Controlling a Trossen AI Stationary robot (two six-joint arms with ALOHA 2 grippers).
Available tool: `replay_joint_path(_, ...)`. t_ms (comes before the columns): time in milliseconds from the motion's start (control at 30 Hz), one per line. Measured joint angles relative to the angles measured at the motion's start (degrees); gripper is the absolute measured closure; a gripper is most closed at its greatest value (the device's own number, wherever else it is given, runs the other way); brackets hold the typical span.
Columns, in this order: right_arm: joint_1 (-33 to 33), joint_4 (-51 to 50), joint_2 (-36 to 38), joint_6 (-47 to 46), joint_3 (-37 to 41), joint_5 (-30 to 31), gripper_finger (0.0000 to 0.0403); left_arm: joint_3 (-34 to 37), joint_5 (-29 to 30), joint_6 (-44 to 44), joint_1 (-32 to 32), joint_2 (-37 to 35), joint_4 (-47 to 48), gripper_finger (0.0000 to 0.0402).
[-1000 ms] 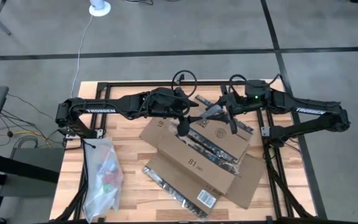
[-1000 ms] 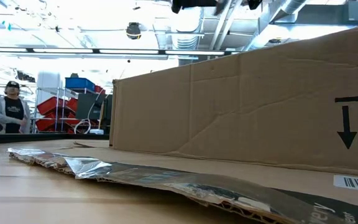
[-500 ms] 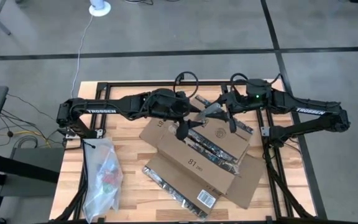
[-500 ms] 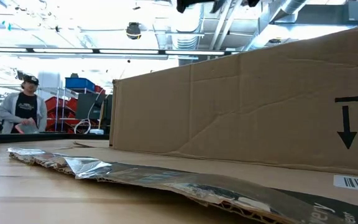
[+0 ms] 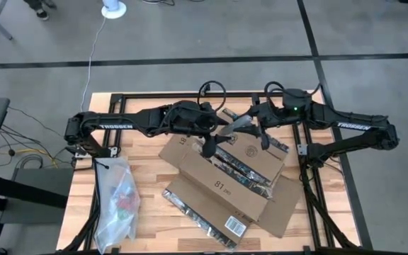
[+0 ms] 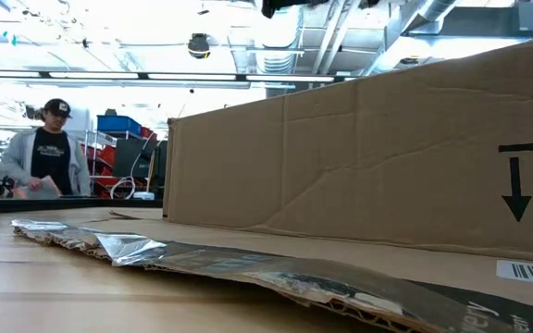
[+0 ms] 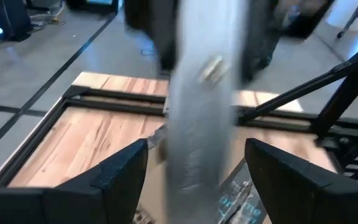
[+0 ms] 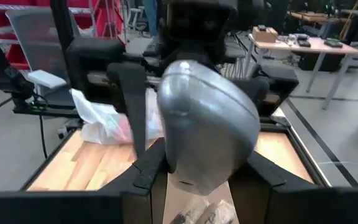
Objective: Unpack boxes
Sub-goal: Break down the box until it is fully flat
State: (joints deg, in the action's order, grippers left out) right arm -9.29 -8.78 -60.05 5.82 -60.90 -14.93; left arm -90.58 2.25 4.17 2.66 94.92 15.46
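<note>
The brown cardboard box (image 5: pixel 222 185), printed "81", lies opened out on its broad side on the wooden table; its wall (image 6: pixel 359 157) fills the low view. Above its far end a silver-grey utility knife (image 5: pixel 235 126) hangs in the air. My right gripper (image 5: pixel 255 126) is shut on it. My left gripper (image 5: pixel 214 131) faces it from the table's left, open. Its fingers (image 7: pixel 120 174) stand on either side of the knife (image 7: pixel 197 106) with gaps between. Only a dark gripper part (image 6: pixel 294 7) shows at the top of the low view. My right gripper pinches the silver knife's rounded end (image 8: pixel 207 134) between its two fingers (image 8: pixel 149 167), one on each broad flank. The fingers come level from the table's right side. The knife is lifted clear of the box and reaches toward my left gripper.
A clear plastic bag (image 5: pixel 115 202) with coloured things lies at the table's near left. Crinkled silver-and-dark strips (image 5: pixel 186 207) lie along the box's flaps (image 6: pixel 202 259). A loose flap (image 5: pixel 285 205) spreads toward the near right. A person (image 6: pixel 49 153) stands in the room beyond.
My right arm's wrist has shifted slightly toward the table's right edge, with the silver knife still raised between the two grippers. The box has stayed where it was. The person in the room behind has walked rightward in the low view.
</note>
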Motion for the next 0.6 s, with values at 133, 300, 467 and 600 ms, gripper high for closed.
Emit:
replay_joint_path(133, 1.1, 1.2, -0.3, -0.6, 0.0, -0.1, 0.0288, 0.1, 1.0, -0.3, 0.1, 0.3, 0.4, 0.0151)
replay_joint_path(300, 1.3, 1.1, -0.5, -0.6, 0.0, -0.1, 0.0288, 0.1, 0.9, 0.0, 0.0, 1.2, 0.5, 0.0183)
replay_joint_path(467, 1.2, -0.7, -0.8, -0.9, 0.0, 0.5, 0.0288, 0.1, 0.7, 0.7, 0.0, 1.6, 0.5, 0.0278)
replay_joint_path(600, 0.8, -1.5, -0.9, -2.8, 0.1, 0.4, 0.0288, 0.0, 0.7, 0.2, 0.0, 1.6, 2.5, 0.0301)
